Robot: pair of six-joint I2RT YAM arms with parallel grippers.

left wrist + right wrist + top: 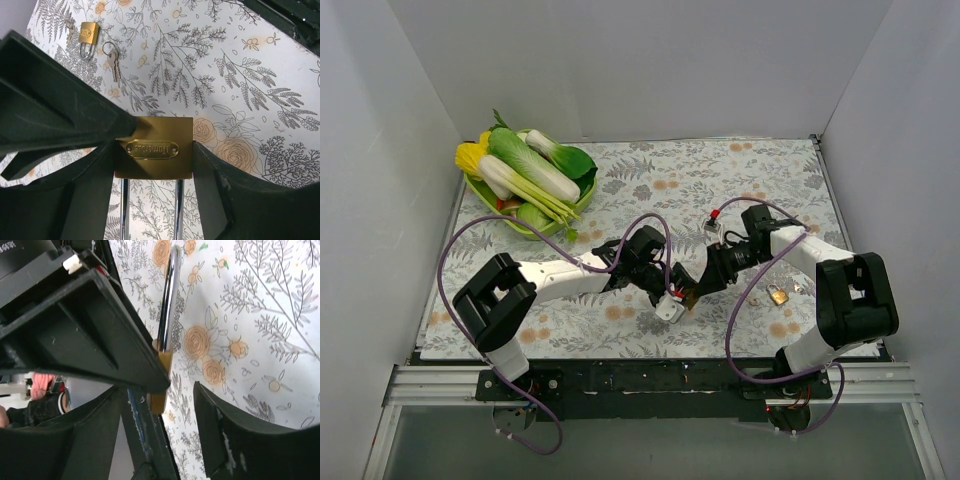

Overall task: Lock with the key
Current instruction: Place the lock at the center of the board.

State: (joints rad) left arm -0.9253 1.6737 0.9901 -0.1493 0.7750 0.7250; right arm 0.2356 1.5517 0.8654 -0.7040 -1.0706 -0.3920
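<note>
A brass padlock (156,147) is clamped by its body between the fingers of my left gripper (156,155), its steel shackle pointing back toward the wrist. In the top view the left gripper (672,300) holds it well above the mat, near the front middle. My right gripper (702,283) is right against it, jaws apart. In the right wrist view the padlock (161,371) shows edge-on between the open fingers of the right gripper (161,396), close to the left one. A key (114,64) on a ring lies on the mat.
A second, smaller padlock (777,294) lies on the mat beside the key ring (797,287), close to the right arm; it also shows in the left wrist view (87,35). A green bowl (582,163) of vegetables stands at the back left. White walls enclose the table.
</note>
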